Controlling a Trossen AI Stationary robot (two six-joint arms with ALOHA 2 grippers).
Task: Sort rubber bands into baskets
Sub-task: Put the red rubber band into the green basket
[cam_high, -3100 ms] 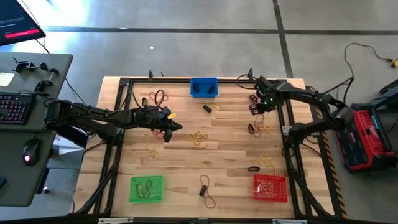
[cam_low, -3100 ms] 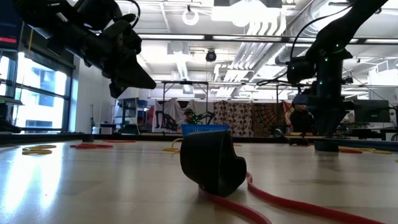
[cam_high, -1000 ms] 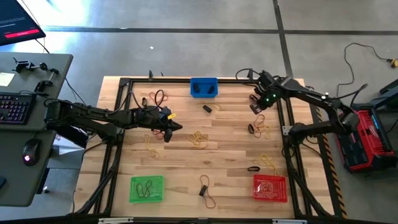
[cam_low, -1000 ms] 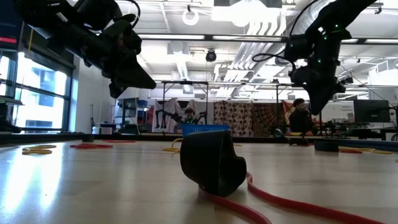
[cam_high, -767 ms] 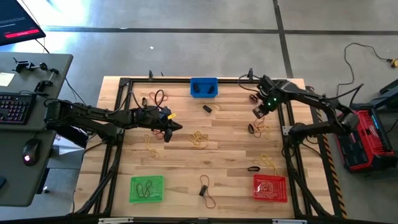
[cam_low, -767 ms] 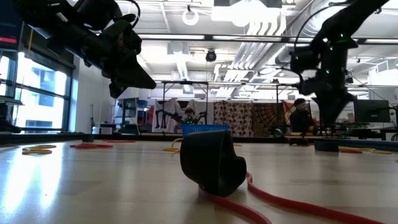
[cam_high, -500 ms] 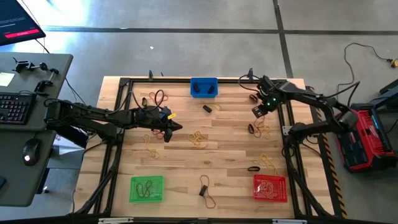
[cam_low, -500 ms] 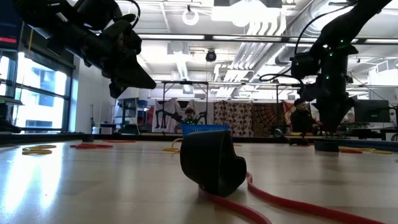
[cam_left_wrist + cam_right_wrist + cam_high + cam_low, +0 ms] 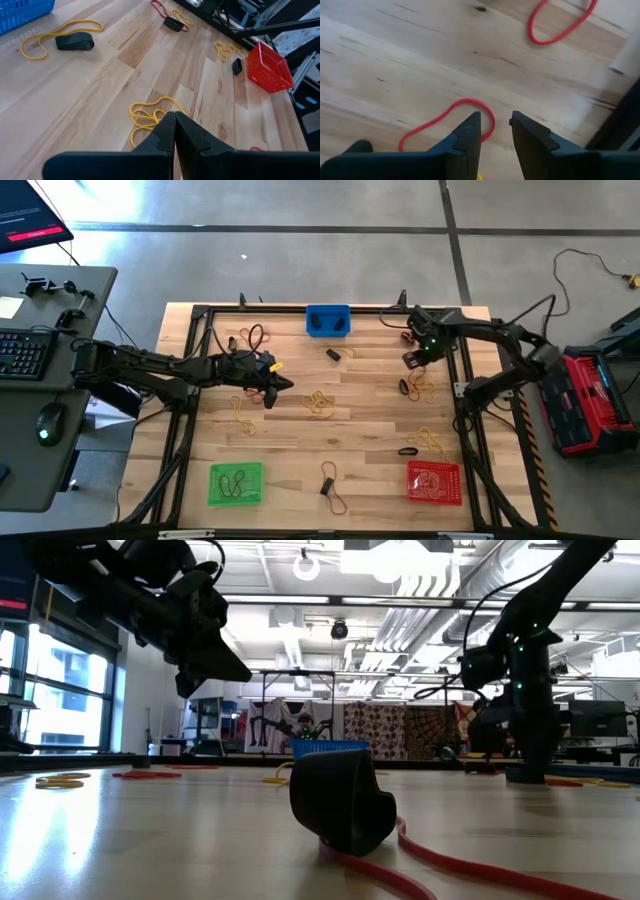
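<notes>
Right gripper (image 9: 411, 360): positioned over the far right part of the table (image 9: 370, 440), near the frame rail; fingers (image 9: 465, 137) slightly apart w/ a narrow gap, nothing between them. In the right wrist view a red rubber band (image 9: 447, 120) lies on the wood directly below the fingertips, w/ a second red loop (image 9: 560, 25) farther off. Not possible to tell whether the tips touch the table.

Left gripper (image 9: 283, 385): hangs above the table's left-centre; fingers pressed together, holding nothing. A yellow band cluster (image 9: 147, 115) lies on the wood just beyond its tips.

Baskets:
- Blue basket (image 9: 328, 320): far edge, approx. centre.
- Green basket (image 9: 236, 484): near left corner; dark bands inside.
- Red basket (image 9: 434, 482): near right corner; contents cannot be made out.

Loose bands on the table:
- Yellow tangle (image 9: 318, 404) at centre.
- Black band (image 9: 333, 354) w/ yellow band, just in front of the blue basket.
- Dark and yellow bands (image 9: 415, 389) beside the right gripper.
- Black piece (image 9: 407, 451) and yellow loops (image 9: 432, 442) near the red basket.
- Black band w/ reddish loop (image 9: 330, 488) at the near edge, between green and red baskets.
- Reddish loops (image 9: 253, 337) at far left.
</notes>
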